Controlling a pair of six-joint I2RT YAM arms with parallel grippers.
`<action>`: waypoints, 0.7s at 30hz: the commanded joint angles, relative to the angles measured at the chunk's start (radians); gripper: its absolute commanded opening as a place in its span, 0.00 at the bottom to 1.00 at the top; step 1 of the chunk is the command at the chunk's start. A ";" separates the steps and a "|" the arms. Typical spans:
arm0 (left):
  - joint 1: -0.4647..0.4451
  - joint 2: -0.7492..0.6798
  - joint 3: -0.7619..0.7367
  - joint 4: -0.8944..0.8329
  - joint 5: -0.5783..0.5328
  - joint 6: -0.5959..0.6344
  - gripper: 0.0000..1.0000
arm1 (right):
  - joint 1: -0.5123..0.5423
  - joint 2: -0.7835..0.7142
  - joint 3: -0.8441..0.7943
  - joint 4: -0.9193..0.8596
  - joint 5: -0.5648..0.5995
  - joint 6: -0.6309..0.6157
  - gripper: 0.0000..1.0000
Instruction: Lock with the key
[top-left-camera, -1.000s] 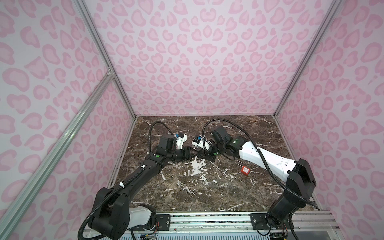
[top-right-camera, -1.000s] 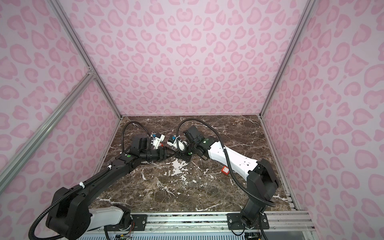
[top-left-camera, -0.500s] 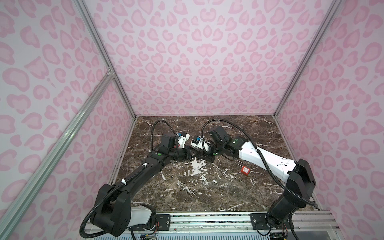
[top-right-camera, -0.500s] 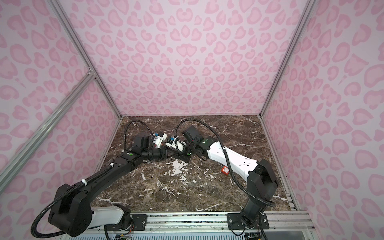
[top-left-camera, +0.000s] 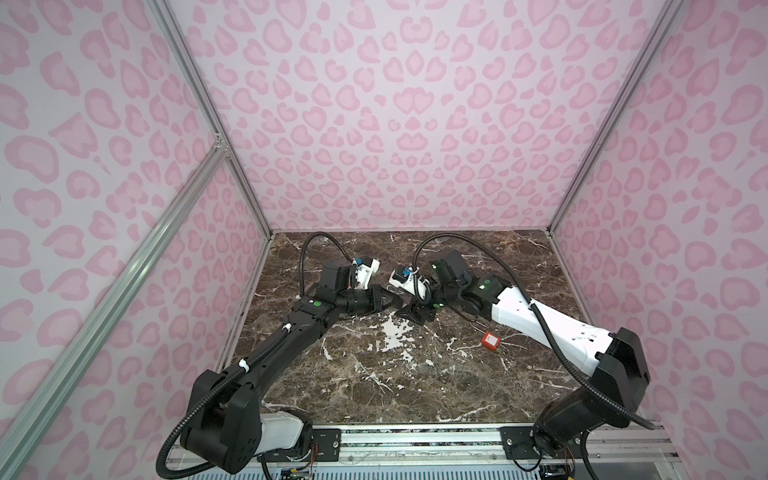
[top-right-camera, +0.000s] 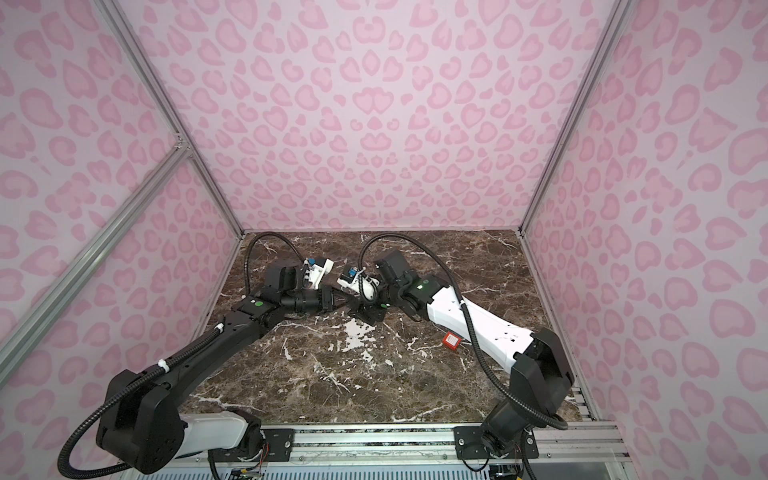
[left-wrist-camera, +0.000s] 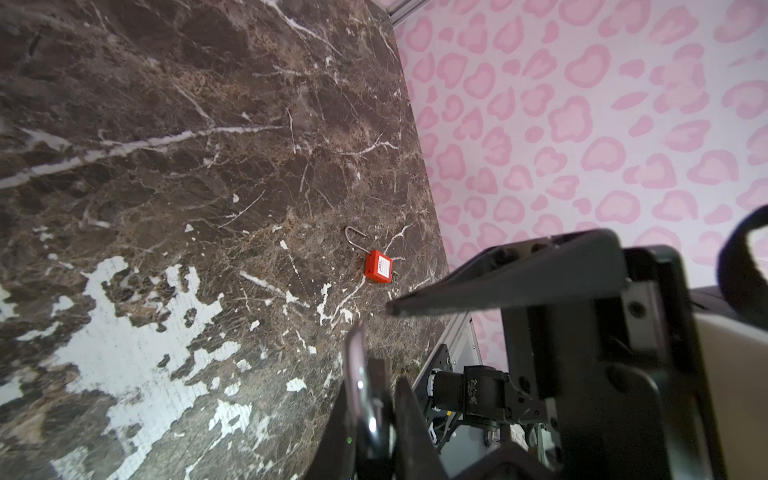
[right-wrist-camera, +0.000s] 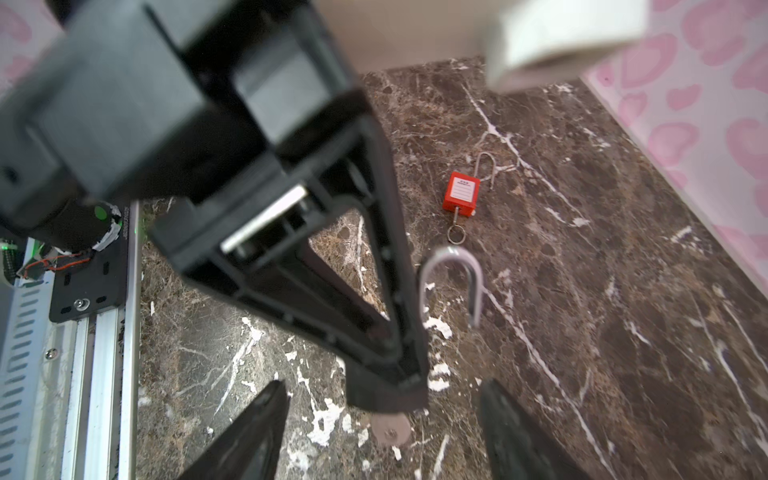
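Note:
My left gripper (right-wrist-camera: 390, 390) is shut on a padlock. Its open silver shackle (right-wrist-camera: 453, 286) sticks out beside the fingers, and the body is hidden between them. A small round metal piece (right-wrist-camera: 390, 430), perhaps a key's head, shows below the fingertips. In the left wrist view the same metal (left-wrist-camera: 359, 378) sits edge-on in my left gripper (left-wrist-camera: 374, 395). My right gripper (right-wrist-camera: 382, 386) stands open around the left fingers' tip without touching. In both top views the left gripper (top-left-camera: 390, 300) and right gripper (top-left-camera: 413, 313) meet mid-table.
A red padlock (right-wrist-camera: 460, 195) lies on the marble table (top-left-camera: 395, 386) with its shackle open and a key with a ring (right-wrist-camera: 456, 235) in its bottom; in both top views the red padlock (top-left-camera: 491, 340) (top-right-camera: 451, 340) lies beside the right forearm. Pink patterned walls enclose three sides.
The left gripper has closed on the padlock. The right gripper, which was closed at the meeting point, has opened and let go. Both arms stay close together.

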 joint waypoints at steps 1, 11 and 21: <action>0.004 -0.035 0.030 0.085 -0.023 0.008 0.03 | -0.062 -0.087 -0.084 0.183 -0.103 0.164 0.75; 0.022 -0.104 0.055 0.474 -0.056 -0.144 0.03 | -0.192 -0.274 -0.291 0.755 -0.200 0.847 0.73; 0.029 -0.036 0.109 0.726 0.054 -0.346 0.03 | -0.193 -0.197 -0.279 1.093 -0.230 1.215 0.62</action>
